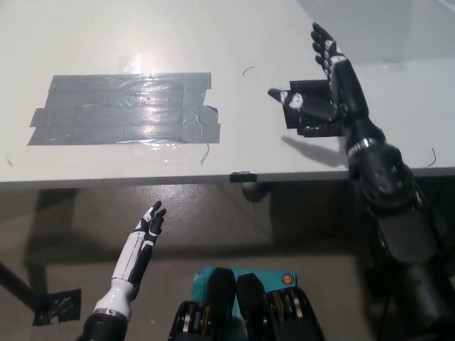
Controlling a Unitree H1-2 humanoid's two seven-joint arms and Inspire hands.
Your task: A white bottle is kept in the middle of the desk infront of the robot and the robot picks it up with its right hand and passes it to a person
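Observation:
No white bottle shows in the head view. My black right hand [328, 85] hangs over the right part of the white desk [142, 42], above a black tape patch [313, 121]. Its fingers are spread wide and hold nothing. My white left hand [148, 226] rests below the desk's front edge at the lower left, fingers straight and apart, empty.
A large patch of grey tape [124, 108] covers the desk's left middle. A small black clip [243, 175] sits on the front edge. Thin wire scraps [431, 158] lie at the far right. Floor shows below the desk.

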